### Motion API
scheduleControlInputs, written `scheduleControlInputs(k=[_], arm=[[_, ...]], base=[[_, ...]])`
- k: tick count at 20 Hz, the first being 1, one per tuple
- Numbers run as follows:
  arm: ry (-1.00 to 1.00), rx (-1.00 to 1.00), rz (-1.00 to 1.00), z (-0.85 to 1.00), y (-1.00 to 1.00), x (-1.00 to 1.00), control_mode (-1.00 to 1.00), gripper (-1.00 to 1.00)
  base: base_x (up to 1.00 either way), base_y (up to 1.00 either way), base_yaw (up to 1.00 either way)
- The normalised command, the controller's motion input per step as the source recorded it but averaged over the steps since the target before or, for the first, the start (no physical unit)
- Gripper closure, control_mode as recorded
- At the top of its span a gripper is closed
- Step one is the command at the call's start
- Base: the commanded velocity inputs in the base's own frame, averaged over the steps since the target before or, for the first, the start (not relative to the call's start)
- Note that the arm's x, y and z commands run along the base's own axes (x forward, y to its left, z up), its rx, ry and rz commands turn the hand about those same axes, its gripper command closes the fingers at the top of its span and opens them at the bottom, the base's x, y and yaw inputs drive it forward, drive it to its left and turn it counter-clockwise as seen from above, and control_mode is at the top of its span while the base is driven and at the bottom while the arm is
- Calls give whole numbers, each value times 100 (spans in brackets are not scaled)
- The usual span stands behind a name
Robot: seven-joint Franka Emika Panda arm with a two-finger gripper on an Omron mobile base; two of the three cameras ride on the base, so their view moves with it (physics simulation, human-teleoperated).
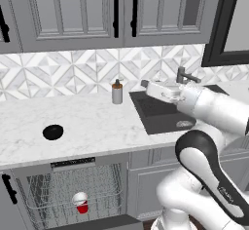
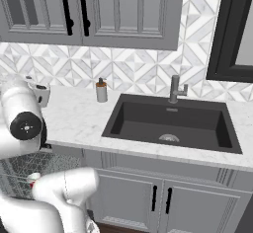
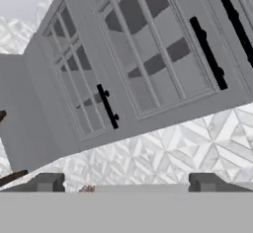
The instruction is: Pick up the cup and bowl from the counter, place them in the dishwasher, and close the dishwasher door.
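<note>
No readable words, numbers or brand marks are showing anywhere; small markings on the arm's dark link (image 1: pixel 224 192) are coming through too blurred to read.

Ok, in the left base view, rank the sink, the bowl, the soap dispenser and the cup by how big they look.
Largest to smallest as they appear:
1. sink
2. bowl and cup look about alike; the cup lies lower, in the dishwasher rack, so I won't rank them.
3. soap dispenser
</note>
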Motion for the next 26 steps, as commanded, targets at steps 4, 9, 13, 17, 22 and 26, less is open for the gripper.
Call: scheduleControlInputs(k=[4, 9, 13, 17, 22, 26], arm=[[74, 0, -14, -42, 0, 96, -100, -100], [80, -7, -5, -29, 6, 64, -100, -100], [81, -22, 1, -94, 47, 57, -100, -100], [57, -29, 4, -86, 69, 65, -100, -100], [23, -35, 6, -66, 72, 77, -100, -100], [15, -25, 14, -77, 37, 48, -100, -100]], base=[[0, 0, 0], [0, 0, 0], [0, 0, 0], [0, 0, 0], [0, 0, 0], [0, 0, 0]])
